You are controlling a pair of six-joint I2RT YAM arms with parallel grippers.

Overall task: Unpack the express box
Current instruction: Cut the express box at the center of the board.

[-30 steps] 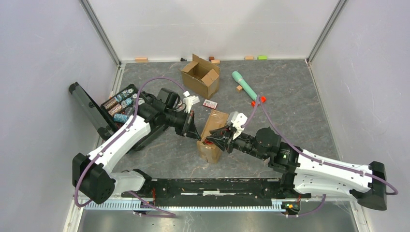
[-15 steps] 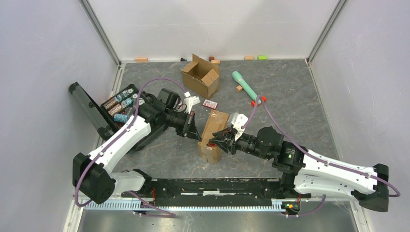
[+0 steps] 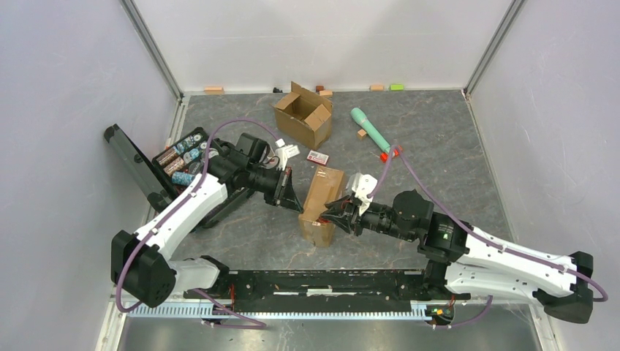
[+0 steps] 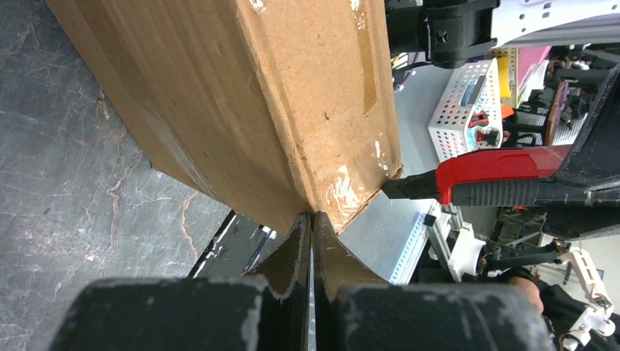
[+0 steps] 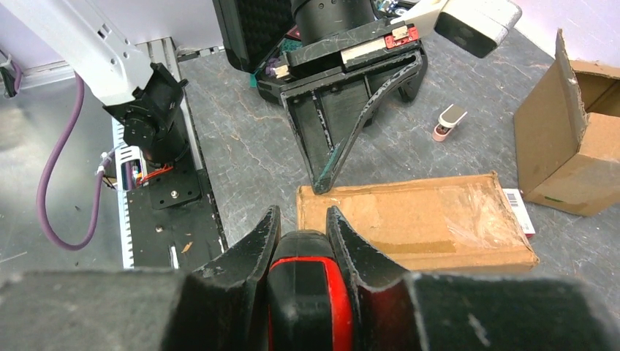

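While the left pincer [image 4: 313, 223], fully closed and empty, braces its tips against the long taped brown cardboard box [image 3: 322, 191], the right pincer [image 5: 303, 219] clamps a red-and-black utility knife [image 5: 307, 289], blade [image 4: 406, 189] meeting the box's end just ahead, presumably to slit the tape [image 4: 343, 191].

We see a grey marbled table [image 3: 453, 146], at its middle the taped express box [image 3: 322, 196], behind it an open cardboard box [image 3: 303, 117], a small red-and-white card [image 3: 317, 156] between them, a teal tube [image 3: 371, 126] to our right, an open black case [image 3: 175, 161] at our left, small wooden blocks [image 3: 213, 90] along the far edge
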